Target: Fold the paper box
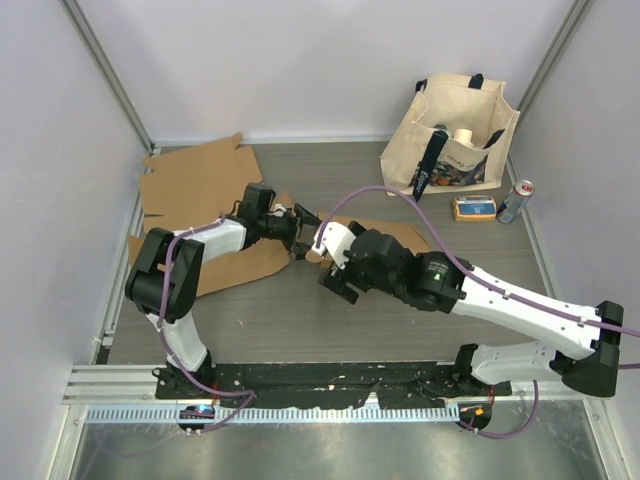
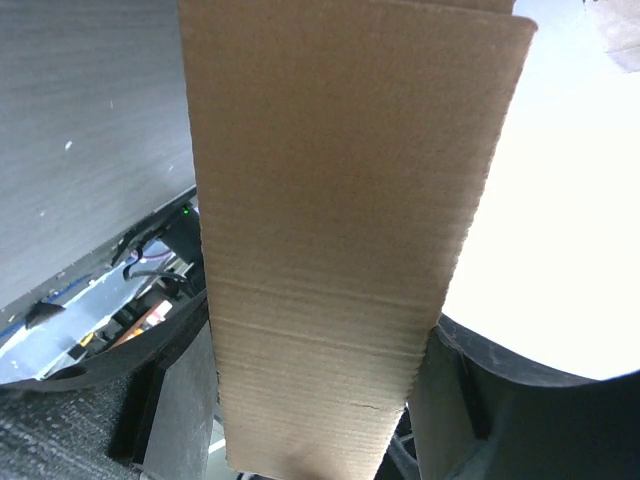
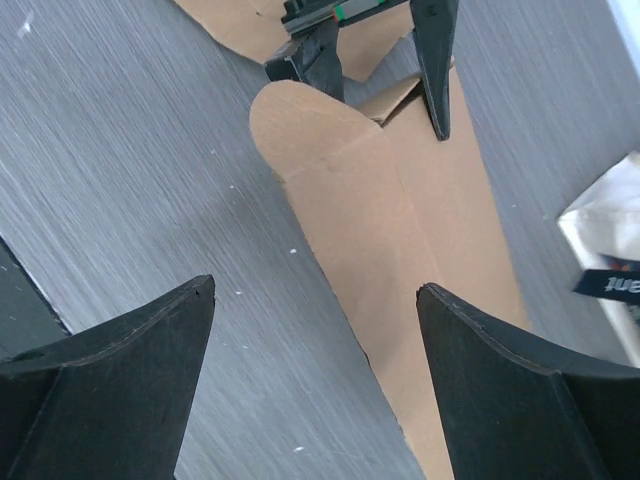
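Top view's bright and even, with only faint soft shadows under the arms on the bench. The left wrist cam blows out to pure white on the right, and the close-up cardboard looks soft. The right wrist cam's crisp, but the right gripper is near-black.

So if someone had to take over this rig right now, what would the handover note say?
Left gripper: jaws straddle a flap of the paper box; whether they actually clamp it is unclear.
Right gripper: open and empty, hovering above the cardboard.
The box lies unfolded, mostly flat on the table, centre-left, with more flat cardboard behind it.
Done: no walls stand up that I can see.
Left: essentially all the folding.
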Controlling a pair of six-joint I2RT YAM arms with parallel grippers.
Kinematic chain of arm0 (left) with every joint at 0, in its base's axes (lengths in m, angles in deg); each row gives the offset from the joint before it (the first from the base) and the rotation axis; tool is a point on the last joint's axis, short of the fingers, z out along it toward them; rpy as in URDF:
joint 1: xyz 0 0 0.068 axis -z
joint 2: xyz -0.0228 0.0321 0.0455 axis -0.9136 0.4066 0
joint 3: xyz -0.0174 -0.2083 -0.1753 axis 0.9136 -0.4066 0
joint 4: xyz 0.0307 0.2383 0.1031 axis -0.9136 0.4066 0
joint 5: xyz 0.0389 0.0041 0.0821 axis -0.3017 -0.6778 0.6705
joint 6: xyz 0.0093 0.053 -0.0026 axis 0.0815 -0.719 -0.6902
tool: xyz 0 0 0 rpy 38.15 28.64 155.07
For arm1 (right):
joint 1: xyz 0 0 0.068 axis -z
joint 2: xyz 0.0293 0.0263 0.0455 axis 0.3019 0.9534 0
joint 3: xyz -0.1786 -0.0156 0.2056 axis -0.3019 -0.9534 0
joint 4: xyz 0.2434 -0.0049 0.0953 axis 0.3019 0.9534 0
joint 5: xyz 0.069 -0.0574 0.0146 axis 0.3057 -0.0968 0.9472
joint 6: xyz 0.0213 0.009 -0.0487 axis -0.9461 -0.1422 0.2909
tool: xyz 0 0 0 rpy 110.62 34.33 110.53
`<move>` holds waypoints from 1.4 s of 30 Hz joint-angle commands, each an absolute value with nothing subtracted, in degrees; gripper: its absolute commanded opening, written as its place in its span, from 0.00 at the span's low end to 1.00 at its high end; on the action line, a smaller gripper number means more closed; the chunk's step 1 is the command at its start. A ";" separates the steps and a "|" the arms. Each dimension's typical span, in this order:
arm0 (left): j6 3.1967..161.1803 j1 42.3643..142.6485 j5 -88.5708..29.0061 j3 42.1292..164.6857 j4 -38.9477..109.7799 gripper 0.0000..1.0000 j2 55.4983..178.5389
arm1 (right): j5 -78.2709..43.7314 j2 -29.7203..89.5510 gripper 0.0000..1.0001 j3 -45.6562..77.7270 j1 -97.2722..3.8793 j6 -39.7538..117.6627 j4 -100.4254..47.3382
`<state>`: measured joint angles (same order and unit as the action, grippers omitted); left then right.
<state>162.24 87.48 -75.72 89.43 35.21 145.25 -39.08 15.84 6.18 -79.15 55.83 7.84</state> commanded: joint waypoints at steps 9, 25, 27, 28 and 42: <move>167.82 87.54 -78.83 87.05 33.92 0.33 136.97 | -54.43 18.71 0.88 3.69 -84.01 68.97 5.21; 167.47 87.72 -79.62 83.98 33.83 0.29 133.20 | -63.75 19.94 0.89 -8.00 -84.01 82.23 -20.71; 167.29 87.72 -79.70 83.62 33.83 0.28 133.02 | -63.33 20.37 0.89 -8.18 -84.01 82.59 -22.47; 167.29 87.72 -79.79 83.53 33.74 0.28 133.02 | -63.14 20.55 0.89 -8.18 -83.93 82.60 -22.48; 160.90 87.28 -75.94 80.64 27.15 0.64 127.23 | -58.67 16.34 0.52 -4.94 -83.93 77.34 -12.50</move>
